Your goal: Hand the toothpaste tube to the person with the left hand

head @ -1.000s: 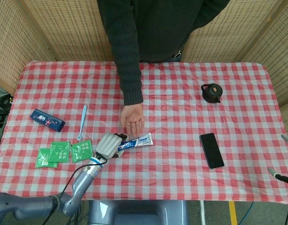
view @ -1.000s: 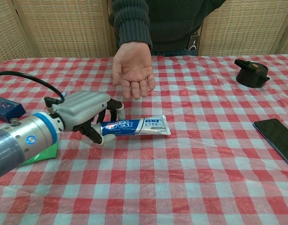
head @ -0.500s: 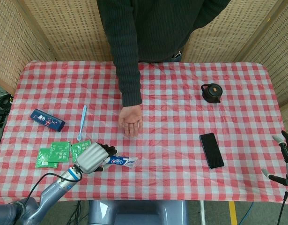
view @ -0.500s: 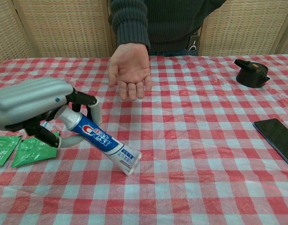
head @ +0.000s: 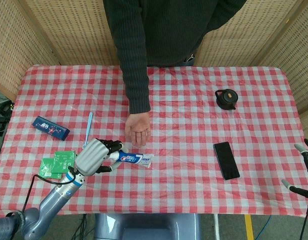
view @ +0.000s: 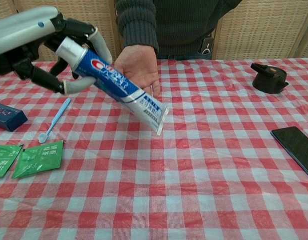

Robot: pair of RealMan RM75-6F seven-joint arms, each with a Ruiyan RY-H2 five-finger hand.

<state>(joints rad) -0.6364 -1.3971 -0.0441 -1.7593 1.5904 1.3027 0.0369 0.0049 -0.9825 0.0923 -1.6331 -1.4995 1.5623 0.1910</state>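
My left hand (head: 92, 156) (view: 36, 42) grips the capped end of a blue and white toothpaste tube (head: 133, 159) (view: 113, 84), lifted well above the checked table. The tube slants down to the right, its flat end below the person's open palm (head: 138, 129) (view: 138, 67), which is held out over the table, fingers toward me. The tube's tail sits just in front of that palm in the chest view. My right hand (head: 305, 170) shows only as fingertips at the right edge of the head view, fingers apart, holding nothing.
A blue spoon (view: 53, 120), a dark blue box (view: 7, 116) and green sachets (view: 37, 158) lie at the left. A black phone (head: 226, 160) lies at the right, a small black teapot (head: 226, 99) further back. Wicker screens stand behind the person.
My left hand has lifted the tube off the table and carried it up and toward the person's palm. The palm has shifted slightly. The right hand's fingertips have stayed in view at the right edge.
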